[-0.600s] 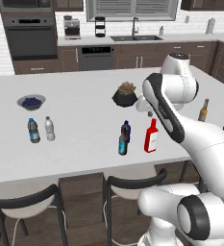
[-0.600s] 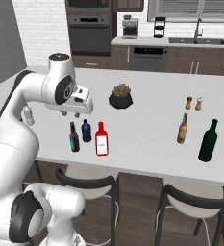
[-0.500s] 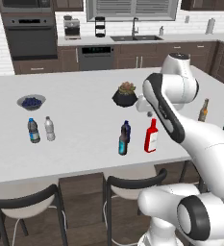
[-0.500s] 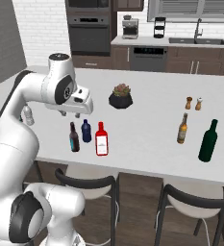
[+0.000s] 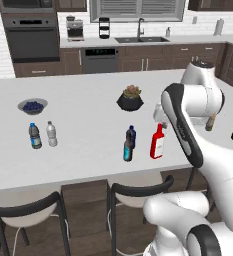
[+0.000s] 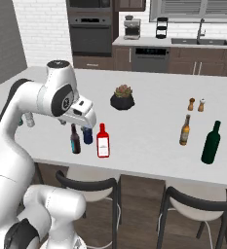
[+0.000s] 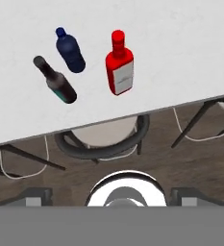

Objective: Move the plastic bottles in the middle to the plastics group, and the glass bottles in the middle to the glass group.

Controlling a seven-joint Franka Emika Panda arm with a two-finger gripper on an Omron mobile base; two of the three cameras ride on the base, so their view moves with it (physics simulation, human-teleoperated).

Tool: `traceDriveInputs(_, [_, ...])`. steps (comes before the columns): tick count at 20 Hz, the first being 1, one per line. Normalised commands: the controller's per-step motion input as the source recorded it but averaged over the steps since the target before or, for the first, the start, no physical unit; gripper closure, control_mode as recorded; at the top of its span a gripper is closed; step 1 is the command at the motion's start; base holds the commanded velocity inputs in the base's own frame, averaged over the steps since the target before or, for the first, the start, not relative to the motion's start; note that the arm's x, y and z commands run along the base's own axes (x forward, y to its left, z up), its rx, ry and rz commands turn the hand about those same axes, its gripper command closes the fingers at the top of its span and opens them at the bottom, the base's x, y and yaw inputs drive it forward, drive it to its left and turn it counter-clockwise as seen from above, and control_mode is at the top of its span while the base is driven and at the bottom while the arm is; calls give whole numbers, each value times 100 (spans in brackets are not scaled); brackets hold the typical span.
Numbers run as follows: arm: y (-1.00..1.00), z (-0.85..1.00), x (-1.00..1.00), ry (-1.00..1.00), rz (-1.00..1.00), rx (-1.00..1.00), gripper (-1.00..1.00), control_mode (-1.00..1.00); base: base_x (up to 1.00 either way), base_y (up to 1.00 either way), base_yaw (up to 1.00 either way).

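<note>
Tool (image 6: 85, 118) high above navy bottle (image 7: 70, 50), red bottle (image 7: 119, 66), dark teal-labelled bottle (image 7: 55, 80), tool's open-or-closed state unclear

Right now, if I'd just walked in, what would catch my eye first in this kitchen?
Probably the big white robot arm bending over the long pale counter. Beneath it, near the counter's front edge, stand three bottles close together: a bright red bottle, a navy-blue bottle and a slim dark bottle. Farther along stands a tall dark green bottle.
</note>
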Motion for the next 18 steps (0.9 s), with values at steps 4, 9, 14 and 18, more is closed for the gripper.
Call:
traceDriveInputs(4, [-63, 0, -9, 0, -27, 2, -100, -100, 0, 0, 0])
traceDriveInputs(9, [-20, 0, 17, 0, -6, -2, -100, -100, 0, 0, 0])
traceDriveInputs(14, [0, 0, 38, -9, 0, -6, -100, -100, 0, 0, 0])
traceDriveInputs(18, [0, 0, 19, -7, 1, -1, -100, -100, 0, 0, 0])
